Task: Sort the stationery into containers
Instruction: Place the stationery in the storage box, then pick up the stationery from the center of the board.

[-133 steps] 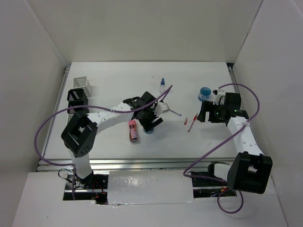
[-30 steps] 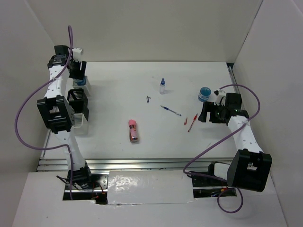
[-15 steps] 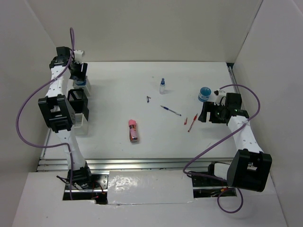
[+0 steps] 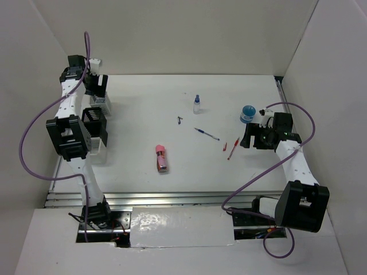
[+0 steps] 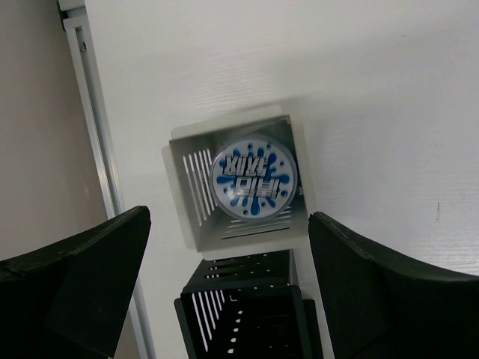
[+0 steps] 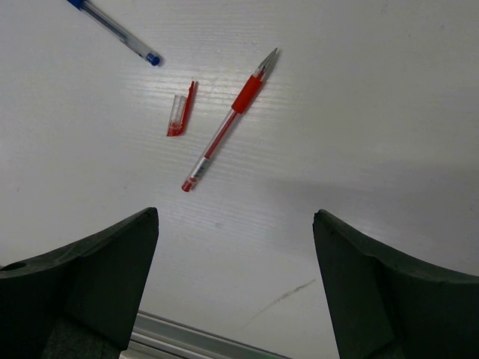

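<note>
Top view: left gripper (image 4: 97, 86) hangs at upper left over the white box (image 4: 100, 103), with the black box (image 4: 93, 118) just below. The arm covers much of the box row, so contents are unreadable here. Loose mid-table: bottle (image 4: 196, 104), blue pen (image 4: 206, 134), red cap (image 4: 225, 145), red pen (image 4: 233, 150), pink block (image 4: 161, 158). Loose tin (image 4: 248, 113) sits right, near the right gripper (image 4: 248, 138).

Left wrist: fingers (image 5: 82, 288) are spread wide and hold nothing. Boxed tin (image 5: 254, 178) lies flat inside the white box. The black box is cut off at the bottom edge.

Right wrist: jaws are apart and empty. Red pen and red cap lie side by side, apart. The blue pen is cut off at the top.

4.4 s ago the left arm was mid-table by the pink block. The right arm is unchanged.
</note>
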### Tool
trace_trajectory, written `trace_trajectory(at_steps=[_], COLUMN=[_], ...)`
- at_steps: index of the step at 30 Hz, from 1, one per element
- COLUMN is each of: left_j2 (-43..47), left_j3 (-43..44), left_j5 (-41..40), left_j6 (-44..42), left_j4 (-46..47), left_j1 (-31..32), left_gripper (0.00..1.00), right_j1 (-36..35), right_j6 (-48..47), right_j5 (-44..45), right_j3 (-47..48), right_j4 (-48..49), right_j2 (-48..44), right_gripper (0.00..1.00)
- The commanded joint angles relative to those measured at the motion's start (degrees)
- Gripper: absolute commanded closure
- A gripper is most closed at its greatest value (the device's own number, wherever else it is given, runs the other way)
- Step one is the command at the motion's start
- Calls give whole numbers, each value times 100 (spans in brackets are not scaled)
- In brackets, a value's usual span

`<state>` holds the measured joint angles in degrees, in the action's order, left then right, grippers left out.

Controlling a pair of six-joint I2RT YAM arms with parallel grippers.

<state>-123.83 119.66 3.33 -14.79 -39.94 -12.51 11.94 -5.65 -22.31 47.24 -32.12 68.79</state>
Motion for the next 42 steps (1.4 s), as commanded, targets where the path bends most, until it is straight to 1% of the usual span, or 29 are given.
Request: trace_trajectory(at_steps=[1,4,8,9,10,12,14,16,19,20,23,24,26,29,35,36,42], left_j2=[324,464,1140,1420,1527,1809,2002,2161,2687,2784,3109,3171,3356,3532,3603,3629,3559], left_j3=[286,208,-354,-503,-522,-514,-496,-574,-1074,-1363,-1821,-1901,-2156,-2428,-2631,-2666,-2816], left_j5=[-113,0,571,685,886,1020,1178,1240,1423,1494,1678,1732,1794,1837,1899,1890,1838], left_j6=[55,169,388,424,459,538,512,468,503,520,678,731,924,1057,1066,1083,1144], left_j4=[93,170,652,689,690,576,331,198,259,346,452,531,619,751,593,619,672], left_j1=[56,21,21,38,91,161,328,556,829,951,1110,1154,1181,1199,1207,1364,1436], left_gripper=[1,1,2,2,2,2,1,1,1,1,1,1,1,1,1,1,1], right_j1=[53,97,247,264,273,291,291,317,405,431,449,449,432,318,-34,-113,-315], right_j6=[-41,-24,90,99,108,143,82,-58,-305,-305,-209,-165,-77,29,-41,-50,-33], right_j5=[-19,-54,-116,-73,119,436,926,1218,1299,1273,1150,1089,1035,1096,1422,1431,1509], right_j3=[-66,-75,-101,-93,-84,-14,135,285,880,1031,1592,1699,1972,2192,2491,2570,3140], right_j4=[224,232,294,320,355,565,794,900,988,988,1005,1006,1164,1366,1718,1770,1709], right_j2=[-156,-226,-480,-664,-761,-1147,-1263,-1141,-509,-90,545,921,1451,2065,2849,2937,3648], right_gripper=[10,10,11,11,11,10,8,7,7,7,7,4,1,0,0,0,0])
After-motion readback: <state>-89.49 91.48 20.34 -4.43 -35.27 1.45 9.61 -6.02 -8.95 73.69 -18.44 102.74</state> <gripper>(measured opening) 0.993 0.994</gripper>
